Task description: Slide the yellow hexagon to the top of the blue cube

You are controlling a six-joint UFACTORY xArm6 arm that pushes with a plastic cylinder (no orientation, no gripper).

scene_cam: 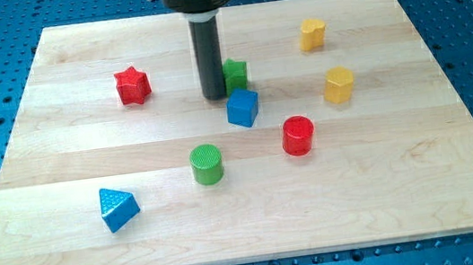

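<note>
Nearest the view's bottom lies the blue triangular block point(117, 209), with the green cylinder point(207, 164) to its upper right and the red cylinder point(297, 135) further right. None of these bears on the task.

Mid-board sits the blue cube point(243, 108). Immediately above it stands a green block point(236, 74), shape not resolved, partly hidden behind the rod. The tip point(214, 96) rests just to the upper left of the blue cube and hard against the green block's left side; contact cannot be confirmed. The tool is a bare rod with nothing to open or close, and it holds nothing.

Two yellow blocks lie to the view's right. The nearer one point(338, 85) sits level with the tip, well apart from it, right of the blue cube. The farther one point(312, 34) is near the top edge. Which is the yellow hexagon cannot be told with certainty. A red star point(132, 85) lies at the left.

Judgement: the target lies to the tip's right, beyond the cube and green block. The tip would need to reach the yellow block's far right side and push leftward. The green block occupies the destination and may obstruct.
</note>
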